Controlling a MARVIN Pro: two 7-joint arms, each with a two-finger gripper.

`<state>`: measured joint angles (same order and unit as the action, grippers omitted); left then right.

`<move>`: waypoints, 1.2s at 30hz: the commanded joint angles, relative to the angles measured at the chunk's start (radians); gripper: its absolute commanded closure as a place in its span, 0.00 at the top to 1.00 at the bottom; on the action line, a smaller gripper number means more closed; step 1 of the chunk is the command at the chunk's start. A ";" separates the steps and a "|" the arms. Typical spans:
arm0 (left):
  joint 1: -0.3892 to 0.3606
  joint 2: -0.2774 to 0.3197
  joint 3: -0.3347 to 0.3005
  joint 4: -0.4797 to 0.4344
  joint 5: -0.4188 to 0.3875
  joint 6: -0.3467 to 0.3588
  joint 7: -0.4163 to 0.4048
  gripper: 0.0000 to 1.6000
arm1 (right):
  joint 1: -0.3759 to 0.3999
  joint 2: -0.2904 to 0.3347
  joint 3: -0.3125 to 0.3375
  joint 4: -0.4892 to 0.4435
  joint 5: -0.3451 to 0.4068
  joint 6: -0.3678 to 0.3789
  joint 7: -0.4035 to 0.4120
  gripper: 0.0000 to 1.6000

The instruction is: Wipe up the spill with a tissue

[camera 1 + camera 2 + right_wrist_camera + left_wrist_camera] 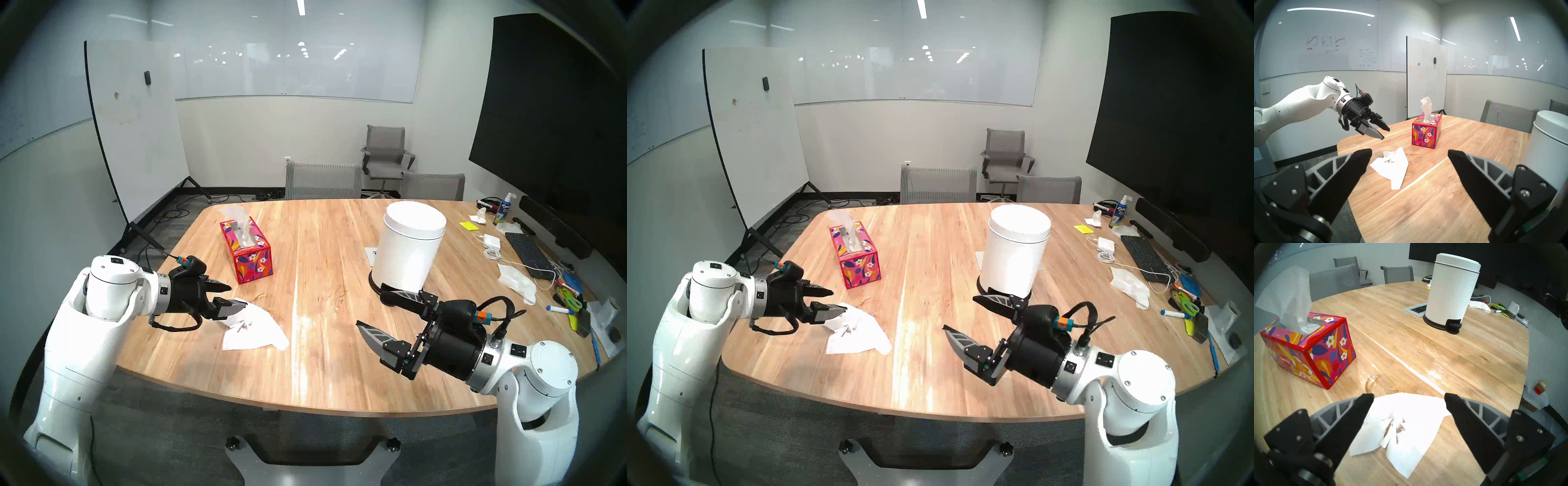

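Status of left gripper [237,298]: jaws wide, empty, hanging well above the table, at the left side of the tissue [252,327]. Status of right gripper [369,305]: jaws wide, empty, well apart to the right, near the bin [407,251].

Location of tissue: flat and crumpled on the table [339,356], near side, left of centre, with brown stains on its middle folds. Location of spill [1371,383]: a thin brownish wet streak just beyond the far edge of the tissue, between it and the box [249,256]. Judged only partly wiped.

Procedure for the step in hand, judged as re-gripping the tissue and wiping the streak:

1. Lower the left gripper onto the raised, crumpled middle of the tissue, not a flat corner; thin paper offers little to pinch when flat.
2. Close on several layers at once to avoid tearing a single ply.
3. Drag the tissue away from the robot, toward the box, until a clean white part covers the streak.
4. Press lightly and sweep back toward the near edge; keep the fingertips off the wood to avoid scraping.
5. Stop short of the box to avoid pushing it.
6. Keep the right gripper clear of the sweep.

Risk: smearing from the stained folds if dragged face down over dry wood.
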<state>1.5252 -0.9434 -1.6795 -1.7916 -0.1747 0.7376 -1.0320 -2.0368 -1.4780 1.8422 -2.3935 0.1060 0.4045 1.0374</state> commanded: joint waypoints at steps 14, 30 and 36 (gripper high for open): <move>0.098 -0.022 0.002 -0.112 0.034 -0.012 0.036 0.84 | 0.003 0.001 0.002 -0.016 0.003 0.000 0.002 1.00; -0.011 -0.109 0.116 -0.021 0.098 -0.003 0.162 0.87 | 0.003 0.001 0.002 -0.016 0.003 0.000 0.002 1.00; -0.058 -0.136 0.155 0.049 0.123 -0.017 0.194 0.86 | 0.003 0.001 0.002 -0.016 0.003 0.000 0.002 1.00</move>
<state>1.5376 -1.0402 -1.5481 -1.7815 -0.0615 0.7398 -0.8657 -2.0368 -1.4783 1.8422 -2.3933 0.1059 0.4045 1.0375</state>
